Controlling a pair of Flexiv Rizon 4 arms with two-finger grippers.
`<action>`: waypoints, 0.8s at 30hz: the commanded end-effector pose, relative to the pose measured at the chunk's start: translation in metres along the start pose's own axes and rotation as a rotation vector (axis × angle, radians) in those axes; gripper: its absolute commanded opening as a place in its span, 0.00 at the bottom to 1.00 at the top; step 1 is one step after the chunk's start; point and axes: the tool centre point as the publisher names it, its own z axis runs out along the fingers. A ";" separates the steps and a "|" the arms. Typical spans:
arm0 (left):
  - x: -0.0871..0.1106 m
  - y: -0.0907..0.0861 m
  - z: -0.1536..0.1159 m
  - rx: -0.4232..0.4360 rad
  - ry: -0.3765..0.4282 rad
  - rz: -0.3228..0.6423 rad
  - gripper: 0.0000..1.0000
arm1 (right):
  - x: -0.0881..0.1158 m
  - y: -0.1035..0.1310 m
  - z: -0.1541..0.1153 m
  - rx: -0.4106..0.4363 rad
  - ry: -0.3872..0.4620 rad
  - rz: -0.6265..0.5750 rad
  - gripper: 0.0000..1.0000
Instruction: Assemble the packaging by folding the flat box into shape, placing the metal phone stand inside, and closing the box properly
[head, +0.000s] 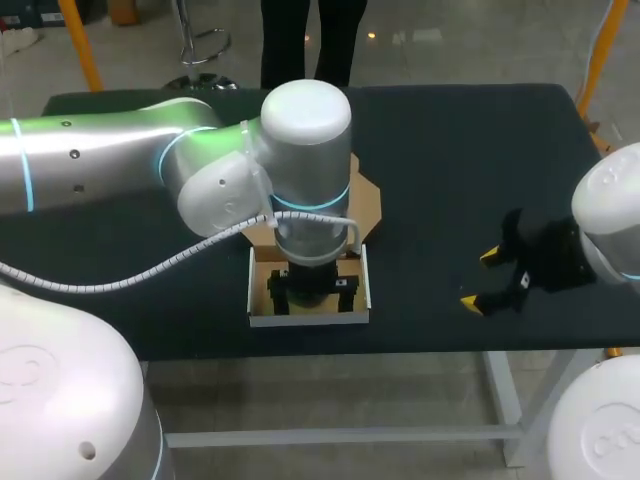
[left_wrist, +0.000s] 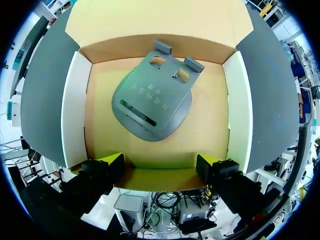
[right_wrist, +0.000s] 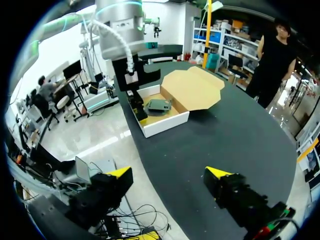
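The left arm (head: 120, 160) comes in over the dark bench (head: 450, 150) and ends above the box (head: 310, 320), which stands near the bench's front edge. The left fingers (head: 280, 292) (left_wrist: 112, 161) sit low by the box's near wall, spread apart and holding nothing. Ahead of them the grey phone stand (left_wrist: 152, 102) (right_wrist: 159, 105) lies flat on the box floor. The brown lid (head: 368, 205) (right_wrist: 192, 90) lies folded back behind the box. Well to the right, the right fingers (head: 472, 300) (right_wrist: 120, 173) hang over bare bench, released, nothing between them.
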 end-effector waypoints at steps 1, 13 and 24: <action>0.000 0.000 -0.006 0.024 0.000 -0.012 1.00 | 0.007 0.001 0.000 0.005 -0.029 -0.003 1.00; -0.009 -0.002 -0.056 0.163 0.091 0.049 1.00 | 0.007 0.001 0.000 0.005 -0.029 -0.003 1.00; -0.032 0.004 -0.107 0.253 0.237 0.296 1.00 | 0.007 0.001 0.000 0.005 -0.029 -0.003 1.00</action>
